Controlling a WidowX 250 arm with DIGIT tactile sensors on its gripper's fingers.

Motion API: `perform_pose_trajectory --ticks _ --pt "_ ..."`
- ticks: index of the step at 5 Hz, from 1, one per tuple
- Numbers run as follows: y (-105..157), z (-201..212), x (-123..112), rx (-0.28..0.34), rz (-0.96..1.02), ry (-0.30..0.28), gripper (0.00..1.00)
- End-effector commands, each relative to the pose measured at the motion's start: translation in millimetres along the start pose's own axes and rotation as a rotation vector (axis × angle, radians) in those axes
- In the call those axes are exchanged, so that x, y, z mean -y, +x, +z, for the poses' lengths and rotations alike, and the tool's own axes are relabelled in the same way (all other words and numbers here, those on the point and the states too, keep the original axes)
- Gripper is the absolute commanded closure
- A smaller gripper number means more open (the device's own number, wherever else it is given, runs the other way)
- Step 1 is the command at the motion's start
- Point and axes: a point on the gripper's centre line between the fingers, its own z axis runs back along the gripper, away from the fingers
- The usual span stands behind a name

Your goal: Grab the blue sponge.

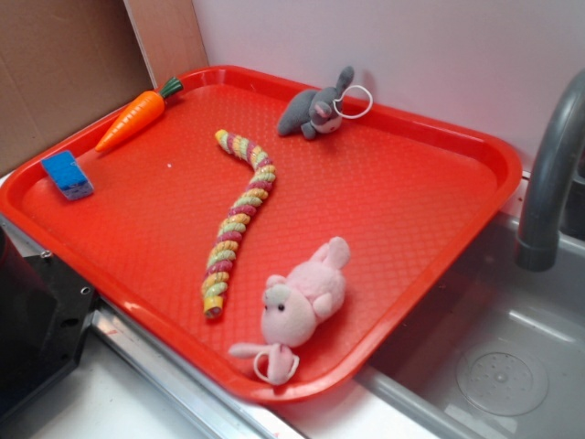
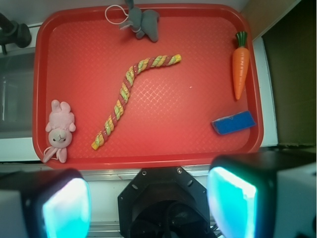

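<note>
The blue sponge (image 1: pixel 67 174) is a small bright blue block with a paler side, lying at the left corner of the red tray (image 1: pixel 393 201). In the wrist view the blue sponge (image 2: pixel 234 122) sits near the lower right corner of the tray (image 2: pixel 198 99). My gripper (image 2: pixel 148 208) is open, its two teal-padded fingers (image 2: pixel 233 206) far apart with nothing between them. It hangs high above the robot base, off the tray's near edge. The sponge lies beyond the right finger. The exterior view does not show the gripper.
On the tray lie a toy carrot (image 2: pixel 240 69) close to the sponge, a striped twisted rope (image 2: pixel 131 94), a pink plush bunny (image 2: pixel 59 130) and a grey plush bunny (image 2: pixel 143 22). A grey faucet (image 1: pixel 553 174) and sink (image 1: pixel 494 366) adjoin the tray. The black robot base (image 1: pixel 37 320) stands at the front.
</note>
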Motion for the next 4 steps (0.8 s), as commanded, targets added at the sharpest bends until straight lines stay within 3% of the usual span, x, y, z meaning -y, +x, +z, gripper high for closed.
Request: perform_pose_trajectory --ticks 1,2,4 --pt "0.0 0.0 0.0 0.0 0.0 0.0 0.0" --pt "-1.1 -27.2 -45.7 -0.022 0.194 0.082 0.0" --pt "-6.8 -67.4 -119.0 0.015 0.632 0.167 0.0"
